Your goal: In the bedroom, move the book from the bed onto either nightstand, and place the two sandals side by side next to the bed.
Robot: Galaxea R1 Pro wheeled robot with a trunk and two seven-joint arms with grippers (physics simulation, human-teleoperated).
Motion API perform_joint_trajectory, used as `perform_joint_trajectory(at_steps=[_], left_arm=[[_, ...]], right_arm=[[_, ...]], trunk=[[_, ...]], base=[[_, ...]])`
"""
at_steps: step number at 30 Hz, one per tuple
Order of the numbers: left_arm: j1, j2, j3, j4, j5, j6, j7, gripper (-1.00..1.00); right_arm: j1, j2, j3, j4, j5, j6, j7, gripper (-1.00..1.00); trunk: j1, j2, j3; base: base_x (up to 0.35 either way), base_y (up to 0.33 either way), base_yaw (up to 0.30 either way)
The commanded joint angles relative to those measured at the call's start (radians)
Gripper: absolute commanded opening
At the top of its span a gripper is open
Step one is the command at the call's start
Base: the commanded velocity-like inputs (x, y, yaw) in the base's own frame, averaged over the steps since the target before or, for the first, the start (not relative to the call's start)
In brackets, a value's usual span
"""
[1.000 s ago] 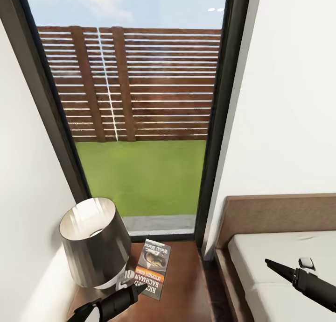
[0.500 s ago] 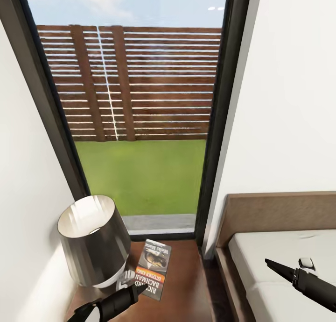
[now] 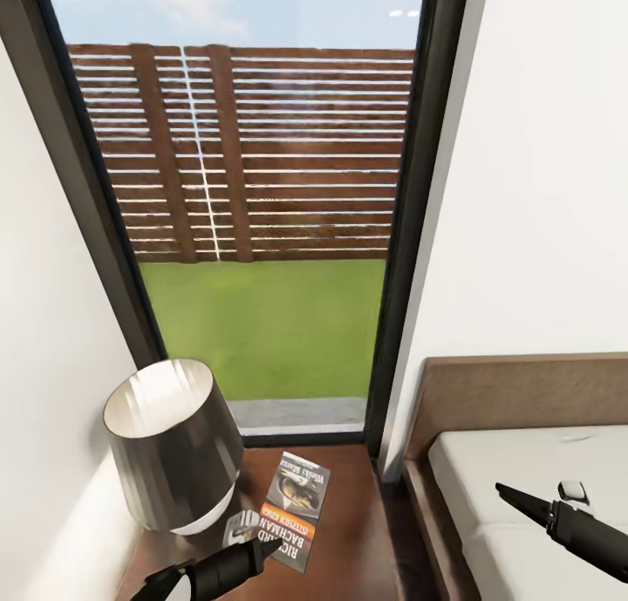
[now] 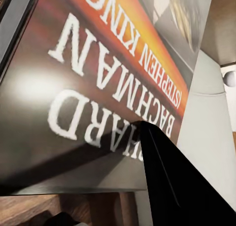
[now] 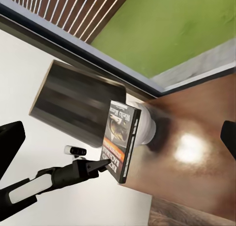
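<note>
We count one book [image 3: 296, 511], one lamp [image 3: 173, 446], one nightstand [image 3: 349, 531]. The book is in the air above the nightstand beside the lamp, held by our left hand [image 3: 266, 546]; both hands' spread: cannot tell.

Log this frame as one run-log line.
stage: placing book | location: over nightstand, beside lamp | left gripper: shut on book | right gripper: over bed, empty

book [image 4: 98, 83] cover close-up, black gripper finger [image 4: 172, 186] touching
</note>
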Motion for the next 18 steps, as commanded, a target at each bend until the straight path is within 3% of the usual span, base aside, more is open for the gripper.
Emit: perform_joint_trajectory(at_steps=[1,18], left_arm=[[0.0,0.001,-0.005,-0.001,0.011,0.009,0.001,-1.0],[0.0,0.003,0.0,0.0,0.017,0.008,0.003,-1.0]], right_arm=[[-0.001,0.0,0.0,0.0,-0.004,0.006,0.0,1.0],[-0.001,0.0,0.0,0.0,-0.004,0.006,-0.001,1.0]], trunk=[[0.004,-0.008,-0.004],[0.069,-0.127,-0.058]], base=[[0.0,0.0,0.0],[0.0,0.0,0.0]])
